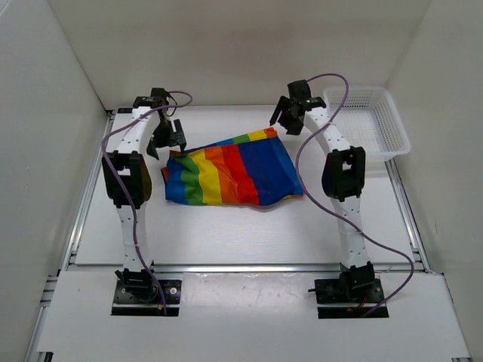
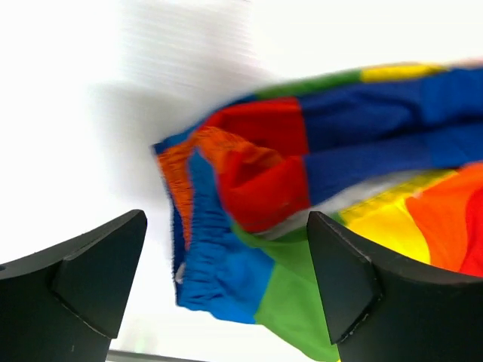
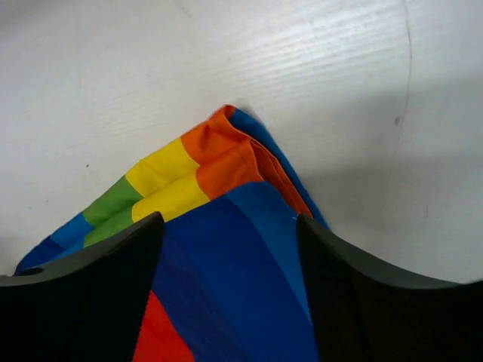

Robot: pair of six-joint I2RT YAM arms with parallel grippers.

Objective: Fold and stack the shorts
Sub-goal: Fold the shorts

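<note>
The left gripper (image 1: 167,139) is spread wide and holds nothing. It hangs just over the far left corner of the shorts (image 1: 230,170), and in its wrist view the gathered blue edge shows between its fingers (image 2: 98,279). The right gripper (image 1: 285,117) is also spread and empty, above the far right corner of the shorts. The shorts lie on the desk (image 1: 226,234). A basket (image 1: 370,124) stands right of the shorts, apart from them.

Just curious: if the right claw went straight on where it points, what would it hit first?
Probably the shorts: their corner sits ahead of the open right claw, though depth is unclear.
</note>
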